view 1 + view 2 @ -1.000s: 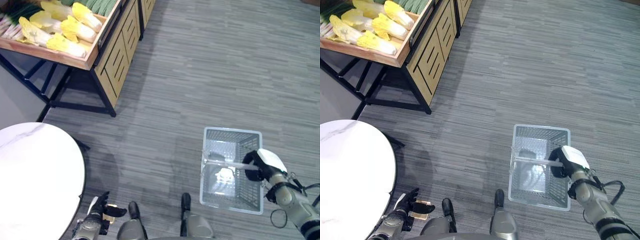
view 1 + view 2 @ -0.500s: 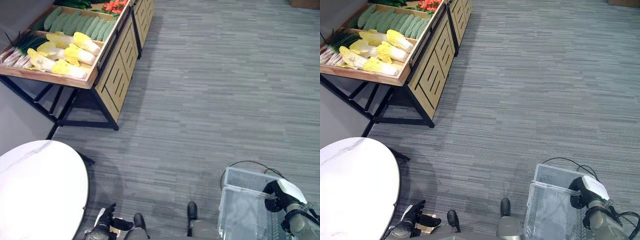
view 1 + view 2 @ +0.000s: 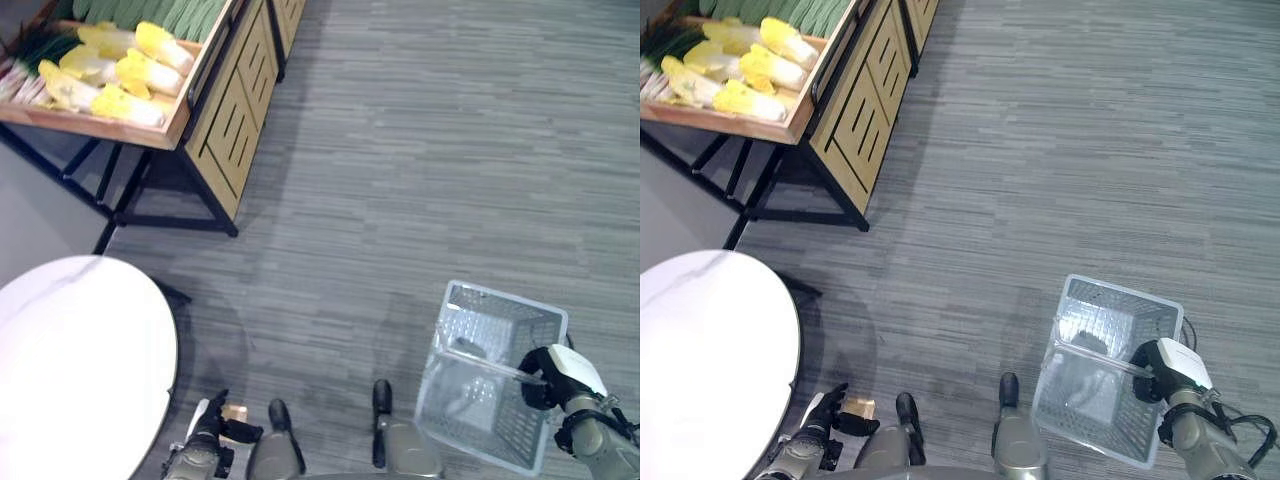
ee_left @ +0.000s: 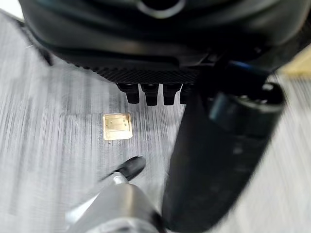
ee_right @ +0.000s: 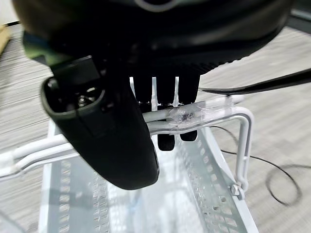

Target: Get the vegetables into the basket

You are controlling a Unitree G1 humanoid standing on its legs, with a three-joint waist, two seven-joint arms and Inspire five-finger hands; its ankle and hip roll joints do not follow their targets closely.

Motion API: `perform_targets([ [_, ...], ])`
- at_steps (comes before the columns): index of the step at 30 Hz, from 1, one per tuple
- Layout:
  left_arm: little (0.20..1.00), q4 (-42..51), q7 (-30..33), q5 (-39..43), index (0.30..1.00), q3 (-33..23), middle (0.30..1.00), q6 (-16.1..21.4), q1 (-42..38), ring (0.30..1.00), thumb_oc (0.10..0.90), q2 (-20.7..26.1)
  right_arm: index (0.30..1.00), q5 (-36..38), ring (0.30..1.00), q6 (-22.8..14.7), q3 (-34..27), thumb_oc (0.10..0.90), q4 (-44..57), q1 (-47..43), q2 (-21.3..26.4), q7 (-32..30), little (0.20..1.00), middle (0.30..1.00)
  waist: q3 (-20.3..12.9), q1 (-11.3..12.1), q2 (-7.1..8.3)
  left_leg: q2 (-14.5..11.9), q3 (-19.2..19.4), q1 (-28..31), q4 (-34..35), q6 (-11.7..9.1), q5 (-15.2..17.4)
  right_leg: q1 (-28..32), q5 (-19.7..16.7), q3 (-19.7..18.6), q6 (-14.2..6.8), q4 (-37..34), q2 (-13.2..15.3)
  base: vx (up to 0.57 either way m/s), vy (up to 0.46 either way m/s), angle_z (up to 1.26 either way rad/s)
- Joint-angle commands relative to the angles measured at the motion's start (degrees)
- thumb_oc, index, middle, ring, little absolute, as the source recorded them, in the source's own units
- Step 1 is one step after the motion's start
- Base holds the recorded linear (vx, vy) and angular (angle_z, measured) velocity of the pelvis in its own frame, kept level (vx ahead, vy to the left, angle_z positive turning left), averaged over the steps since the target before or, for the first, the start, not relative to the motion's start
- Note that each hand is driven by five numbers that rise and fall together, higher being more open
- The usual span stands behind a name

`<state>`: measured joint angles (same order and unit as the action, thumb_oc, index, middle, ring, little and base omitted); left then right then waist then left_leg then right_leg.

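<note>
A wide stretch of floor (image 3: 420,150) is lying open between the stand (image 3: 215,120) at far left and the basket (image 3: 495,375) at near right. The round table (image 3: 70,370) is blocking the near left, with the left hand (image 3: 205,445) hanging just beside its edge. The basket's handle (image 5: 204,114) is crossing its open top, and the right hand (image 3: 545,368) is curling round that handle, narrowing the way in. The stand's tray of cabbages (image 3: 120,70) is sitting open from above.
</note>
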<state>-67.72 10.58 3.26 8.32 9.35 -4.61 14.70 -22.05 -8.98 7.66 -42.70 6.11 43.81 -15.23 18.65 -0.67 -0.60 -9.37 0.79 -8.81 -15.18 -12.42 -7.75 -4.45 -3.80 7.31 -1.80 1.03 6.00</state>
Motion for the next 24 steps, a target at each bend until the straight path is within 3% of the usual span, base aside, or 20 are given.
perform_targets([
  [1,1.000,-1.6,2.0,-0.9,1.000,2.7,1.000,-0.5,-0.4,1.000,0.900,1.9,0.300,2.9,0.300,-0.7,-3.9,0.400,4.2,-3.4,5.1,-5.9,0.300,0.300,-1.1,0.2,2.06,3.2,-2.6,-1.6,5.6,4.0,2.8,2.7,6.0,-3.2,-4.5,2.9,0.1,0.21,0.030,-0.32],
  [4,1.000,-2.1,2.5,-1.1,1.000,3.2,1.000,-0.4,-0.5,1.000,0.900,1.8,0.300,3.3,0.300,-0.8,-4.4,0.400,4.6,-3.1,5.4,-7.2,0.300,0.300,-1.5,1.2,1.14,0.6,-3.6,-5.3,15.8,3.7,-2.3,4.3,7.0,-3.9,-4.9,2.0,-0.8,0.24,0.089,-0.15],
  [7,1.000,-2.5,2.5,-0.9,1.000,3.1,1.000,0.0,-0.1,1.000,0.900,2.1,0.300,3.1,0.300,-0.8,-3.3,0.400,4.1,-3.4,4.5,-7.3,0.300,0.300,-2.3,2.2,1.38,0.5,-3.6,-5.0,17.9,3.0,-4.3,7.4,8.2,-5.8,-5.6,0.9,-0.9,0.34,0.156,-0.10],
  [10,1.000,-2.3,2.4,-1.5,1.000,3.3,1.000,-0.2,0.9,1.000,0.900,1.9,0.300,2.0,0.300,-0.2,-3.2,0.400,4.5,-1.6,3.3,-6.2,0.300,0.300,-3.7,2.6,1.62,1.2,-1.6,-3.4,18.0,3.9,-3.8,9.4,8.9,-7.3,-6.5,0.8,0.7,0.29,0.208,-0.50],
  [15,1.000,-1.4,2.2,-2.7,1.000,4.3,1.000,0.1,0.4,1.000,0.900,2.6,0.300,1.6,0.300,0.5,-2.0,0.400,3.3,-2.6,1.3,-6.2,0.300,0.300,-4.4,3.0,3.37,3.8,0.9,-2.1,17.0,6.7,-0.7,8.1,7.2,-9.5,-9.1,1.8,4.1,0.20,0.228,-0.40],
  [16,1.000,-1.3,2.4,-2.6,1.000,4.3,1.000,0.1,-0.3,1.000,0.900,3.4,0.300,2.1,0.300,0.8,-0.8,0.400,1.9,-4.4,0.1,-6.4,0.300,0.300,-4.5,3.2,4.30,4.7,2.4,-2.1,16.3,7.9,0.7,6.6,4.5,-10.4,-10.4,2.3,5.5,0.13,0.199,-0.34],
  [19,1.000,-0.2,2.7,-2.0,1.000,4.6,1.000,0.2,-1.4,1.000,0.900,4.3,0.300,2.9,0.300,1.3,0.4,0.400,0.2,-7.1,-0.8,-7.1,0.300,0.300,-4.4,3.3,5.04,6.2,3.1,-2.0,15.7,9.4,2.4,4.1,0.9,-11.7,-11.3,4.8,6.6,0.14,0.213,-0.37],
  [22,1.000,0.1,2.7,-1.8,1.000,4.4,1.000,-0.1,-1.9,1.000,0.900,5.0,0.300,3.3,0.300,1.6,1.6,0.400,-0.9,-9.1,-1.8,-7.2,0.300,0.300,-3.6,3.6,4.95,7.0,4.2,-0.2,15.7,11.1,4.4,0.5,-2.1,-10.6,-11.4,13.6,6.8,0.14,0.209,-0.16],
  [23,1.000,0.0,2.7,-1.9,1.000,4.2,1.000,-0.1,-2.0,1.000,0.900,5.3,0.300,3.1,0.300,1.7,2.2,0.400,-1.5,-9.6,-2.2,-7.1,0.300,0.300,-2.9,3.5,4.69,7.2,4.6,1.4,15.8,11.6,5.5,-1.8,-4.7,-9.4,-11.4,18.5,6.6,0.13,0.163,-0.23],
  [24,1.000,0.0,2.7,-1.9,1.000,4.2,1.000,-0.1,-2.0,1.000,0.900,5.3,0.300,3.1,0.300,1.6,2.2,0.400,-1.5,-9.7,-2.2,-7.1,0.300,0.300,-2.9,3.5,4.72,7.2,4.7,1.5,15.8,11.6,5.5,-1.9,-4.7,-9.5,-11.4,18.6,6.6,0.14,0.137,-0.42],
])
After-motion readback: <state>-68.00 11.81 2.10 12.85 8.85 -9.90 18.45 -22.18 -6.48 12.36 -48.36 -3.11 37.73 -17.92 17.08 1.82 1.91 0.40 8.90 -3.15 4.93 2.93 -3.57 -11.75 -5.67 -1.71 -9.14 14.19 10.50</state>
